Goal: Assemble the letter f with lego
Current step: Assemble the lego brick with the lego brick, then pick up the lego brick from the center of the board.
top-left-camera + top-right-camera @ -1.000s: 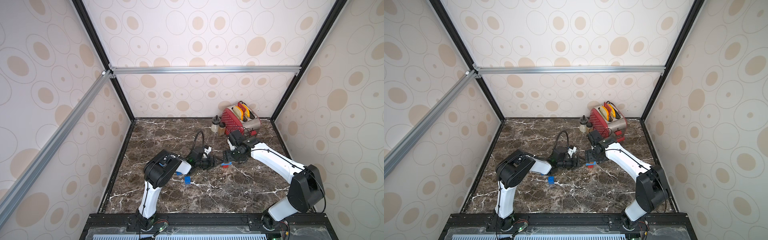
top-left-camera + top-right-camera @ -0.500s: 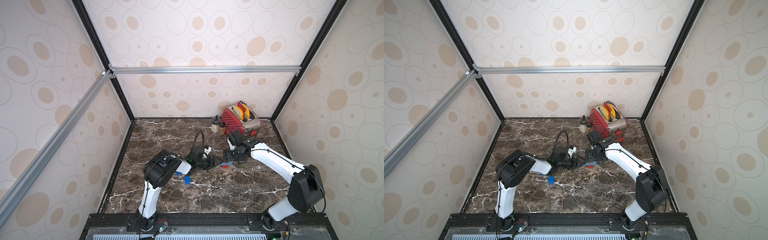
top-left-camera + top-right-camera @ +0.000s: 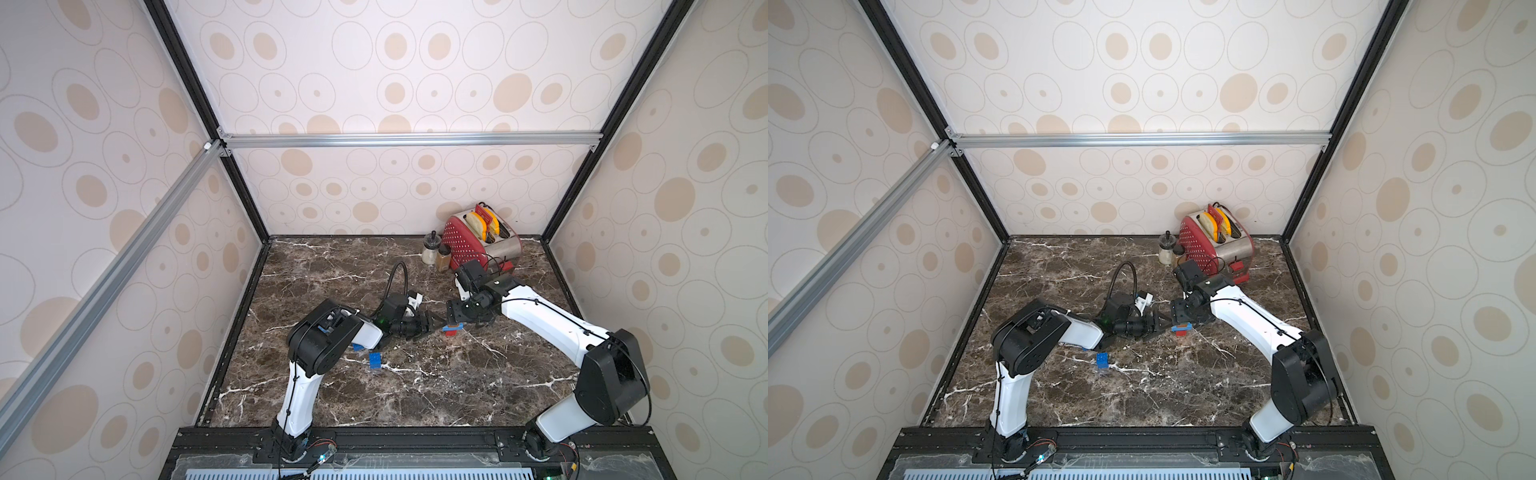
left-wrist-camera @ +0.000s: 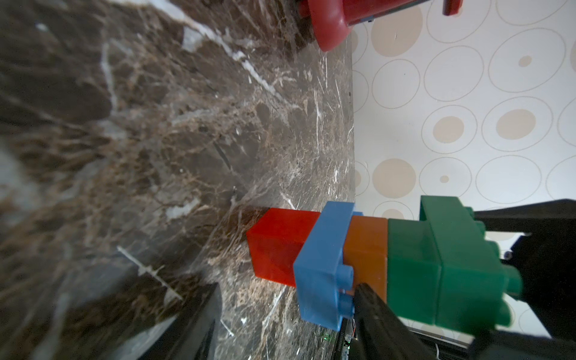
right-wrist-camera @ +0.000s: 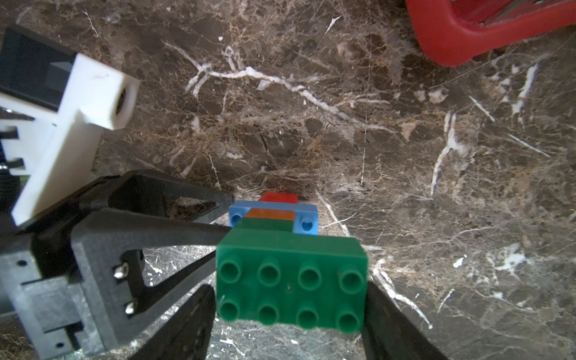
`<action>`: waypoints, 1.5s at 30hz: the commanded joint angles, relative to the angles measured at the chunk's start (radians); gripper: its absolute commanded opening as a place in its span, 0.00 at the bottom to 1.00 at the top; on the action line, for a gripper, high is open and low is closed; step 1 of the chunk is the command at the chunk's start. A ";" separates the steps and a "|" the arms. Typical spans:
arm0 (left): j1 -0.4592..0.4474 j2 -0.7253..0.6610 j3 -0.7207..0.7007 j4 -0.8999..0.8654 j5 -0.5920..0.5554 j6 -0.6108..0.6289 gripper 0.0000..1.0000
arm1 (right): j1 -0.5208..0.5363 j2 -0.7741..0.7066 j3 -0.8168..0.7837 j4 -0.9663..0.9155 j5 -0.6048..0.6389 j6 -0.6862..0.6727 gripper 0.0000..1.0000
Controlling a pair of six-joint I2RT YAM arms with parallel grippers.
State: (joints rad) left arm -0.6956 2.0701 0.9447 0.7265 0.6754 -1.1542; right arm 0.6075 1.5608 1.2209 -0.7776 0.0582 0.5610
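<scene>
Near the middle of the bench (image 3: pixel 478 399), a little toward its right edge: lego stack (image 3: pixel 452 330), upright on the marble. Order from the bench up, read in the left wrist view: red brick (image 4: pixel 280 246), blue brick (image 4: pixel 321 268) set crosswise and overhanging, orange brick (image 4: pixel 367 243), dark green square brick (image 4: pixel 411 265), dark green oblong brick (image 4: pixel 461 249) on top, eight studs up.

Right gripper (image 5: pixel 290 296) reaches down from above. Its fingers (image 5: pixel 187 321) lie against the two short ends of the dark green oblong brick, closed on it. Its body hides the upper stack in both top views.

Left gripper (image 4: pixel 286 286) lies sideways and low, jaws about half apart, gripping nothing. One fingertip (image 4: pixel 367 302) touches the stack at the orange brick, just beside a blue stud. The other finger sits near the bench surface, apart from the red brick.

Around: loose blue brick (image 3: pixel 375 360) front-left of the stack, near the left arm (image 3: pixel 324 345). Second blue piece (image 3: pixel 357 347) mostly hidden under that arm. Far right corner: red toaster (image 3: pixel 465 245) with yellow and orange slices in its slots, two small jars (image 3: pixel 430 248) just beside it. Print on them, if any, too small to read.
</scene>
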 commanded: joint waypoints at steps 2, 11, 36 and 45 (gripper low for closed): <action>0.005 -0.005 -0.004 0.028 0.004 -0.010 0.69 | 0.008 0.008 -0.017 -0.004 0.012 0.019 0.75; 0.005 -0.005 -0.011 0.040 0.006 -0.018 0.69 | 0.008 0.010 -0.021 0.004 0.031 0.040 0.71; 0.005 -0.018 -0.012 0.025 0.005 -0.013 0.70 | 0.027 0.057 -0.012 -0.015 0.052 0.033 0.62; 0.016 -0.086 -0.025 -0.032 -0.005 0.028 0.77 | 0.027 0.035 0.012 -0.040 0.066 0.024 0.61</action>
State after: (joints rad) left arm -0.6907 2.0373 0.9306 0.7124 0.6746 -1.1561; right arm 0.6273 1.5734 1.2240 -0.7677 0.1074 0.5938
